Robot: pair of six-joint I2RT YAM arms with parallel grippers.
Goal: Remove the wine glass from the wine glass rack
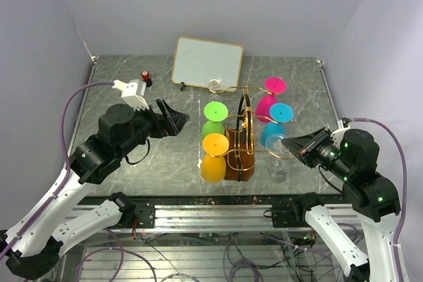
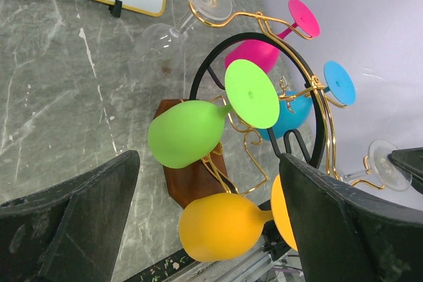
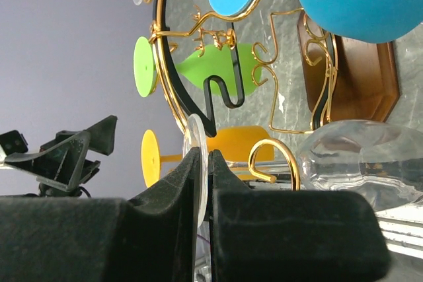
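Observation:
The wine glass rack [image 1: 239,155] is a brown wooden stand with gold wire arms, in the middle of the table. Green [image 1: 213,123], orange [image 1: 213,163], pink [image 1: 268,104] and blue [image 1: 272,133] glasses hang on it. A clear wine glass [image 1: 278,168] hangs bowl down at the near right arm. My right gripper [image 3: 203,154] is shut on its flat foot [image 3: 195,135]; its bowl [image 3: 360,161] lies beyond a gold scroll [image 3: 274,156]. My left gripper [image 2: 208,163] is open, left of the rack, facing the green glass [image 2: 185,133] and orange glass [image 2: 221,226].
A white framed board [image 1: 207,63] stands at the back, with another clear glass [image 1: 215,84] hanging in front of it. A small black thing with a red top [image 1: 140,84] is at the back left. The table's metal front rail [image 1: 211,216] runs below the rack.

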